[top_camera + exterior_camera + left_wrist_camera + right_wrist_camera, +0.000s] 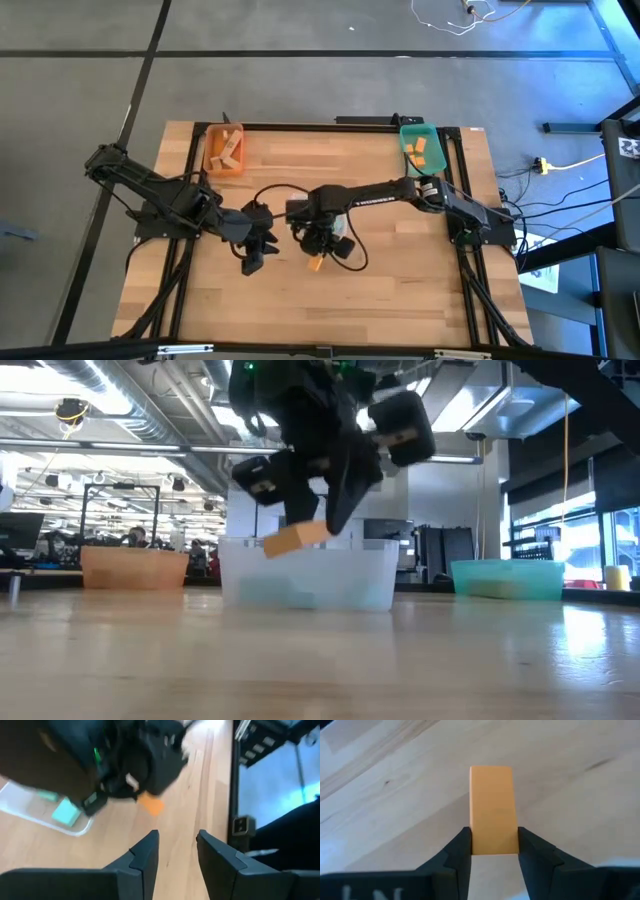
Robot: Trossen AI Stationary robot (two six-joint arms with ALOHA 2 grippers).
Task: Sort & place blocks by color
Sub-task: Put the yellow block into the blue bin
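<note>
An orange block point(491, 805) hangs above the middle of the table, with my right gripper point(494, 842) shut on it; the high view shows the orange block point(316, 263) under my right gripper point(320, 250). In the low view the orange block point(297, 538) floats tilted in front of a clear tray point(305, 575). My left gripper point(177, 852) stands open with nothing between its fingers, just left of the right one; in the high view my left gripper point(252, 260) is over bare table. My right gripper pinches the orange block's two long sides point(492, 845) between its two fingers, near one end. The block lies along the fingers and sticks out past their tips. The fingers slant down from above. The block is lifted clear of the table and tilted.
An orange tray point(212, 160) with tan blocks stands at the far left, a teal tray point(408, 135) with orange blocks at the far right. The clear tray point(75, 827) with mint green blocks point(66, 812) sits mid-table under the arms. Bare wood lies toward the near edge.
</note>
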